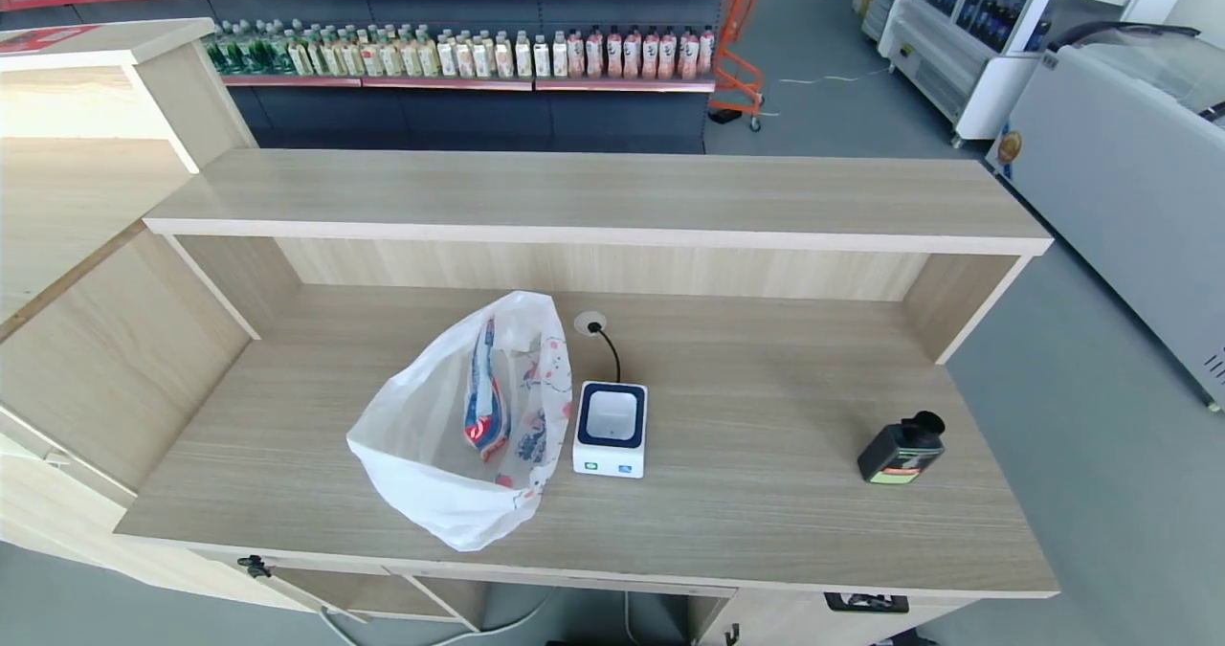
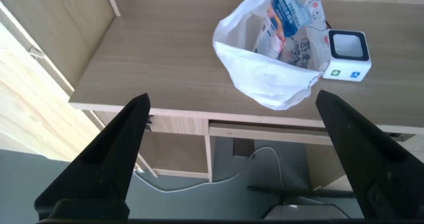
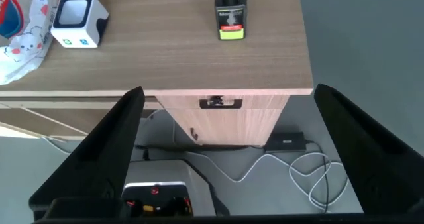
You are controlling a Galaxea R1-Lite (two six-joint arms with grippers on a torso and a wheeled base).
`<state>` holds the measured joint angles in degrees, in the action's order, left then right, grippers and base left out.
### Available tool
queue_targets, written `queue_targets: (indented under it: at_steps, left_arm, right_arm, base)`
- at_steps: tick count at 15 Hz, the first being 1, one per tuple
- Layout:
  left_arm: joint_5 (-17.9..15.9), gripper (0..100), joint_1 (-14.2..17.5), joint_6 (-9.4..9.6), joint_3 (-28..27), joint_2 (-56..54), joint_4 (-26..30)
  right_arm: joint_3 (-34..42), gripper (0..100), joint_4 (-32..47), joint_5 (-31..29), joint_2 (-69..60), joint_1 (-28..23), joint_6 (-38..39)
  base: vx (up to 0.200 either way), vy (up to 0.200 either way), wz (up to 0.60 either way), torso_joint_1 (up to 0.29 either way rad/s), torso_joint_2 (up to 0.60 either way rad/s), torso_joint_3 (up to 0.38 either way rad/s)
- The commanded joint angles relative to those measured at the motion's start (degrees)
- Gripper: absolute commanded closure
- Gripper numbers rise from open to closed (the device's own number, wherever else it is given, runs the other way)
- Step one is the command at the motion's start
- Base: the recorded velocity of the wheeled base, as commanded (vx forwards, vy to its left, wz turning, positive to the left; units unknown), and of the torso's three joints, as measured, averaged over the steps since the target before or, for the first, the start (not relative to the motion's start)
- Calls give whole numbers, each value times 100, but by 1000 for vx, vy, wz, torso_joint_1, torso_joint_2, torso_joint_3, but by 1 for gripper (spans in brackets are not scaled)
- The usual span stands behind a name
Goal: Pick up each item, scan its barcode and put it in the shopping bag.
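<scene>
Here both hands hang off the near edge of the worktop [image 1: 766, 512], higher than its top: left hand [image 2: 233, 98] and right hand [image 3: 230, 90] each have their fingers spread wide, empty. The dark bottle [image 1: 902, 449] sits far right — its green-and-red label is too small to read. The scanner [image 1: 611, 429] stands just right of the shopping bag [image 1: 431, 474], which holds a printed packet [image 1: 485, 407].

One shopping bag [image 1: 421, 478], one packet [image 1: 485, 407], one scanner [image 1: 611, 428], one black bottle [image 1: 902, 450].

Black bottle [image 1: 902, 449] stands upright on counter to my R, white shopping bag [image 1: 421, 493] w/ snack pack [image 1: 485, 407] gapes touching scanner [image 1: 611, 428].
</scene>
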<state>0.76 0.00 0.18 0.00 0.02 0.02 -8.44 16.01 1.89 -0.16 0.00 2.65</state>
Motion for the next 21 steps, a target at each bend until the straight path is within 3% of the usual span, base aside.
queue_targets:
  at_steps: [1, 5, 7, 8, 10, 12, 14, 17, 19, 21]
  left_arm:
    - [4, 0, 0, -1, 0, -2, -2]
    - [4, 0, 0, 17, 0, -2, -2]
    - [4, 0, 0, -18, 0, -2, -2]
    - [4, 0, 0, -18, 0, -2, -2]
    - [4, 0, 0, -18, 0, -2, -2]
    - [4, 0, 0, -18, 0, -2, -2]
    - [4, 0, 0, -18, 0, -2, -2]
    - [4, 0, 0, -18, 0, -2, -2]
    - [4, 0, 0, -18, 0, -2, -2]
    - [4, 0, 0, -18, 0, -2, -2]
  right_arm:
    - [0, 0, -1, 13, 16, 0, -10]
    - [-18, 0, 8, 40, 16, 0, -18]
    - [-571, 0, 43, 391, 570, 132, -18]
    - [-1609, 0, 52, 391, 2257, 237, -80]
    - [-3270, 0, 307, 374, 4903, -369, -185]
    - [-4008, 0, 518, 374, 6652, -914, -933]
    - [-4324, 0, 526, 391, 7882, -1450, -2488]
    - [-4483, 0, 518, 382, 8673, -1230, -3139]
    - [-4395, 0, 500, 391, 9192, -1072, -3974]
    - [-4403, 0, 175, 409, 9649, -896, -4070]
  base:
    - [0, -200, 0, 2, 2, 2]
    - [0, -200, 0, 4, 2, 2]
    - [0, -200, 0, 5, 5, 2]
    - [0, 0, 0, 0, 0, 0]
    - [0, 0, 0, 0, 0, 0]
    - [0, 0, 0, 0, 0, 0]
    - [0, 0, 0, 0, 0, 0]
    - [0, 0, 0, 0, 0, 0]
    - [0, 0, 0, 0, 0, 0]
    - [0, 0, 0, 0, 0, 0]
